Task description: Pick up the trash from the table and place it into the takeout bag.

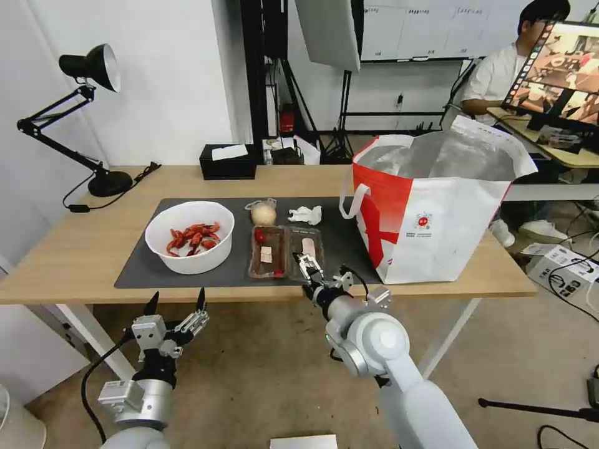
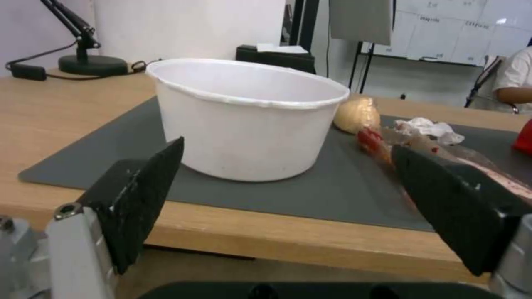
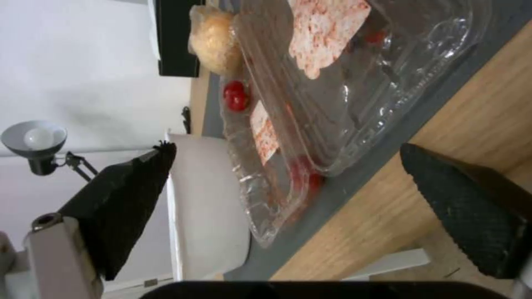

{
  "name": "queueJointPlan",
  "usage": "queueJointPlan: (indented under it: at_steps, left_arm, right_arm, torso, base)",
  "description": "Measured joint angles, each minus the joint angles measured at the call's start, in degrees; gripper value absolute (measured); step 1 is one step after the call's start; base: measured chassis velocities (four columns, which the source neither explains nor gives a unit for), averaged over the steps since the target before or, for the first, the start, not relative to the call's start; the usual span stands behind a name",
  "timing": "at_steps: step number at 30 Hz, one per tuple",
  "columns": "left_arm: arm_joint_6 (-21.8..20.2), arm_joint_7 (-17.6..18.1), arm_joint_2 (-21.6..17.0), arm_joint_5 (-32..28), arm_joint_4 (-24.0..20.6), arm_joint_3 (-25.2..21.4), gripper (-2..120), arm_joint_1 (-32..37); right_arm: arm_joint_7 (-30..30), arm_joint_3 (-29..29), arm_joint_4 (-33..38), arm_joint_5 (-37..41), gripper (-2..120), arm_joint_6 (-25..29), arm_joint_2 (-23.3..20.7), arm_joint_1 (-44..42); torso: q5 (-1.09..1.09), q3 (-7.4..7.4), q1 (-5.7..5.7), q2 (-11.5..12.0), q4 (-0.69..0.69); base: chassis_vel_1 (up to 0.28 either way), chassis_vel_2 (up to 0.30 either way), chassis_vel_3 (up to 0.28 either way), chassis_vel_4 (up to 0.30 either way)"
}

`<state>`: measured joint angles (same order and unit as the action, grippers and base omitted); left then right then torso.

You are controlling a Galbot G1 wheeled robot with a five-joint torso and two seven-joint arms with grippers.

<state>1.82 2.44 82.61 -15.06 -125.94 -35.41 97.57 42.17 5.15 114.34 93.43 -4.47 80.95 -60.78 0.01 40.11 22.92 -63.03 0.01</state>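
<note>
Head view: table point(image 1: 81, 249) carrying a dark mat point(image 1: 140, 262), on which the trash is gathered within arm's reach: 1 white bowl point(image 1: 189, 237) of red shells at the left, 2 clear trays side by side, the left tray point(image 1: 268, 252) and the right tray point(image 1: 307, 244), with a wrapped ball point(image 1: 263, 214) and a crumpled tissue point(image 1: 305, 214) just behind them. The takeout bag point(image 1: 437, 212) stands upright on the table's right end, mouth open and foil lining showing, so items can likely be dropped in from above. The right gripper point(image 1: 307, 267) sits over the near end of the right tray, fingers spread and holding nothing, apparently lined up to take it. The left gripper point(image 1: 176, 301) waits in front of the table's front edge, fingers apart and empty, facing the bowl. Left wrist view: the bowl point(image 2: 244, 124) lies straight ahead between the 2 open fingers point(image 2: 139, 199), the ball point(image 2: 356, 115) and tissue point(image 2: 429, 126) beyond it. Right wrist view: both trays overlap at the mat's near edge, the nearer tray point(image 3: 355, 91) ahead between the parted fingers point(image 3: 465, 207), not yet touched; no trash appears bagged so far.
</note>
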Motion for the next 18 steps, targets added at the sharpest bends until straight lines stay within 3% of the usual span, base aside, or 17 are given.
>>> queueJointPlan:
  at_steps: [18]
  left_arm:
    - [0.26,0.05,-0.17,-0.11,-0.02,-0.05,100,0.12]
  right_arm:
    - [-0.43,-0.01,-0.98,-1.14,100,-0.16,1.02,0.65]
  torso:
    - [-0.01,0.0,0.0,0.0,-0.01]
  base:
    - [0.0,0.0,0.0,0.0]
